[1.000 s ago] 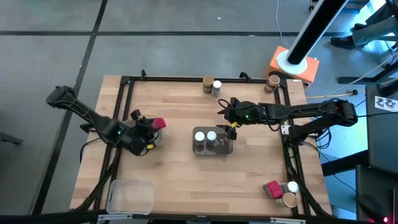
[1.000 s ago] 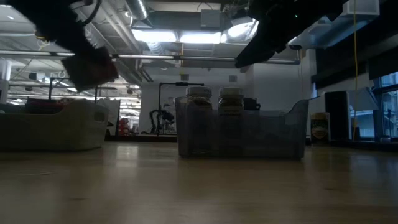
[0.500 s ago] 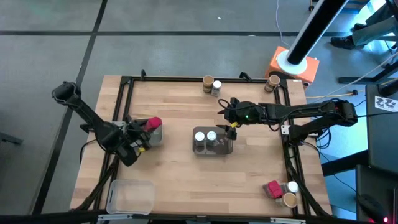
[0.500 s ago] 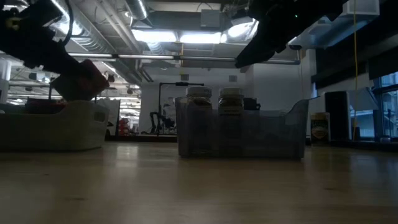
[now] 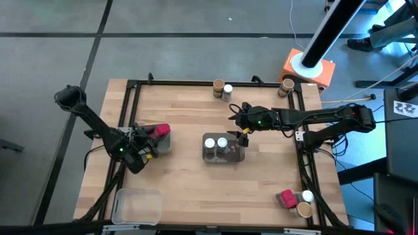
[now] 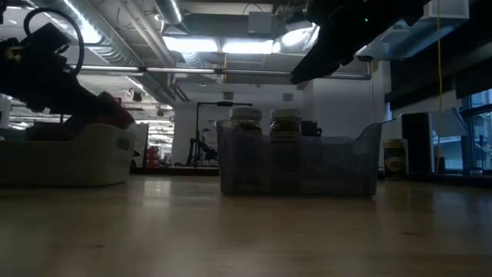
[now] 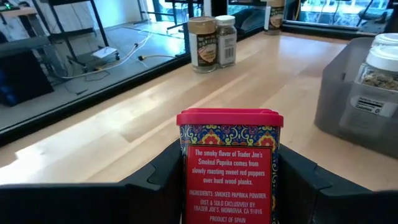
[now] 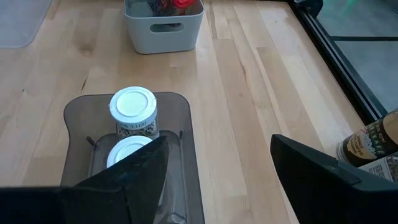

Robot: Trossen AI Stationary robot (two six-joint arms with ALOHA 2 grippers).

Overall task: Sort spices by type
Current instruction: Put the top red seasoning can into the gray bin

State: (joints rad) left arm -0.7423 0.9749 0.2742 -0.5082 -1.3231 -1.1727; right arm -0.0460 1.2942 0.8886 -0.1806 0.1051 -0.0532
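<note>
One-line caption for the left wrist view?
Left gripper holds a red paprika tin over the wooden table, two jars beyond.

Red paprika tin [image 7: 229,163]: upright, red lid, label text legible, clamped in left end effector [image 5: 151,138] over white bin [image 8: 163,25].

2 white-lid jars [image 5: 215,143]: upright, side by side in clear tray [image 5: 239,154], mid tabletop.

Far edge: tan-lid jar [image 5: 219,86] touching white-lid jar [image 5: 228,91]; another tan-lid jar [image 5: 286,85] at far right corner.

Near right corner: red packet [image 5: 285,198], white-lid jar [image 5: 307,195], tan-lid jar [image 5: 304,209] clustered.
</note>
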